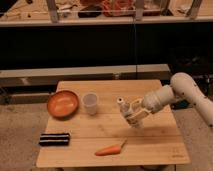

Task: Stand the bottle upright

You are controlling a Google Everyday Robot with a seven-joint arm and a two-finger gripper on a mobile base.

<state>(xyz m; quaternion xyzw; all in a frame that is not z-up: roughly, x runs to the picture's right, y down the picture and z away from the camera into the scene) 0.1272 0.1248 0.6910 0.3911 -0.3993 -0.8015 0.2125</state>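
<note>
The bottle (pixel 127 111), small and clear with a white cap (pixel 120 101) and a pale label, is near the middle-right of the wooden table (pixel 100 135). It is tilted, cap up and to the left. My gripper (pixel 135 116) comes in from the right and is shut on the bottle's lower body. Whether the bottle's base touches the table is unclear.
A translucent plastic cup (pixel 90 103) stands left of the bottle. An orange bowl (pixel 63 103) sits at the table's left. A dark flat packet (pixel 54 139) lies at the front left. A carrot (pixel 110 149) lies near the front edge, below the bottle.
</note>
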